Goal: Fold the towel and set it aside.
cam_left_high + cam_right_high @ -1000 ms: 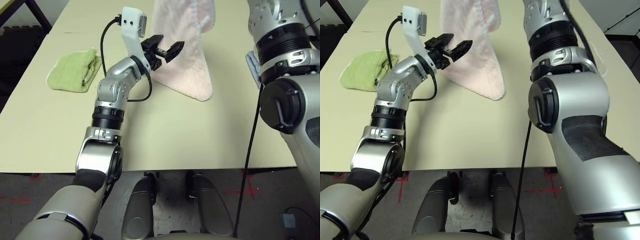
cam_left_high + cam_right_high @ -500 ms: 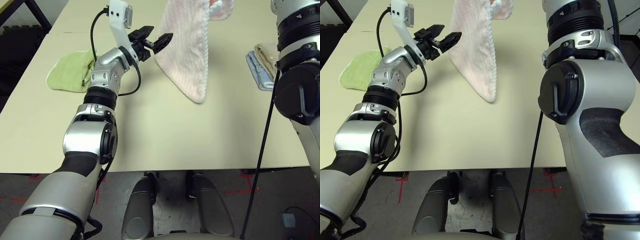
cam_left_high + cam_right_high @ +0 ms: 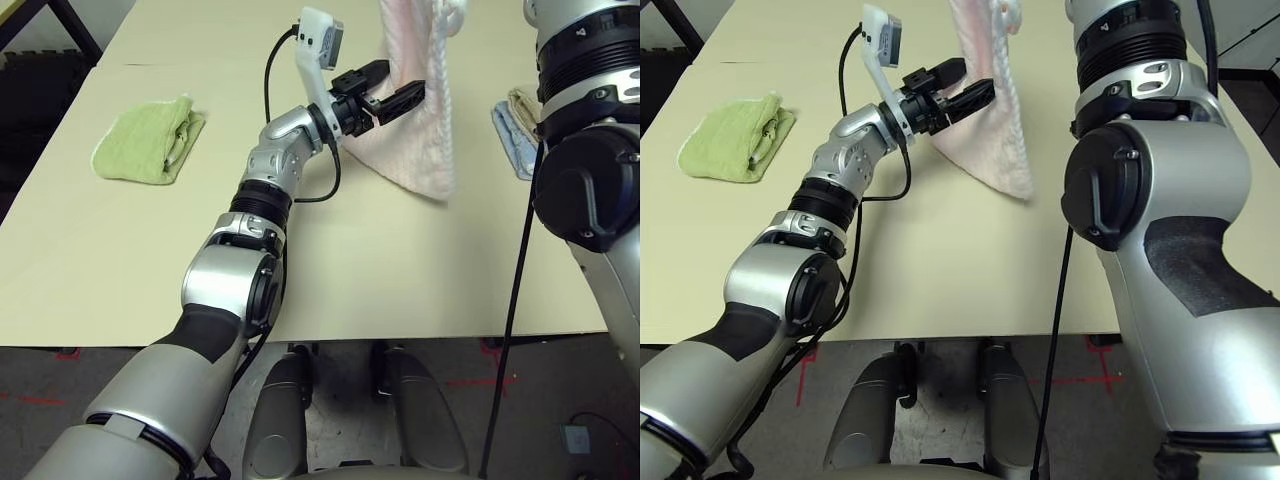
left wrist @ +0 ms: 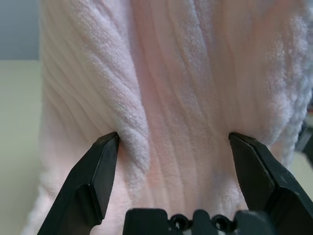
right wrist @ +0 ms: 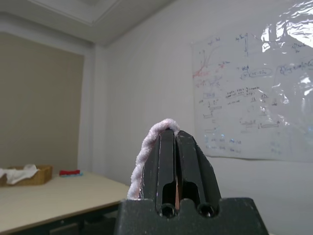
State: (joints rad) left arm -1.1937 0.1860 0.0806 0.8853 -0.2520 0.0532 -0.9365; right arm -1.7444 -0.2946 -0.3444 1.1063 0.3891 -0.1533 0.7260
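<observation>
The pale pink towel hangs down over the far middle of the table, its lower corner just above the tabletop. My right gripper is shut on the towel's upper edge, pointing up high above the table. My left gripper is open, reaching in from the left, with the hanging cloth between its two fingers. The fingers stand on either side of a fold without pinching it.
A folded light green towel lies at the table's left. Blue and beige towels sit stacked at the right, behind my right arm. A black cable hangs from that arm. The near tabletop is bare.
My left gripper has swung right and pushed into the hanging towel, so the cloth now sits between its open fingers. The towel has shifted right with the raised right arm.
</observation>
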